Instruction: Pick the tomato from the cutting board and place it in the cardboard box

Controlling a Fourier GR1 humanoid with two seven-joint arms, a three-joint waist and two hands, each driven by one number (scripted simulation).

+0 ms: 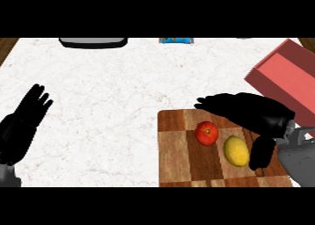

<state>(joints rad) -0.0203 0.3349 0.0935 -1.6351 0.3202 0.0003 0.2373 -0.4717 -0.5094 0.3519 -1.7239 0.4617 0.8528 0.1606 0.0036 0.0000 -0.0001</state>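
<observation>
Far left, the robot's black left hand (22, 118) rests near the edge over the white marbled counter (101, 88), fingers straight and up, holding nothing. Along the far edge sit a dark grey tray-like object (93, 42) and a small blue item (176, 40). Moving right, the checkered wooden cutting board (179, 154) carries the round red tomato (207, 133), with an oval yellow lemon (236, 150) just beside it. Above them hovers the black right hand (251, 112), fingers spread over the board, thumb hanging beside the lemon, grasping nothing. Far right, the reddish cardboard box (290, 79) lies well apart from the tomato.
</observation>
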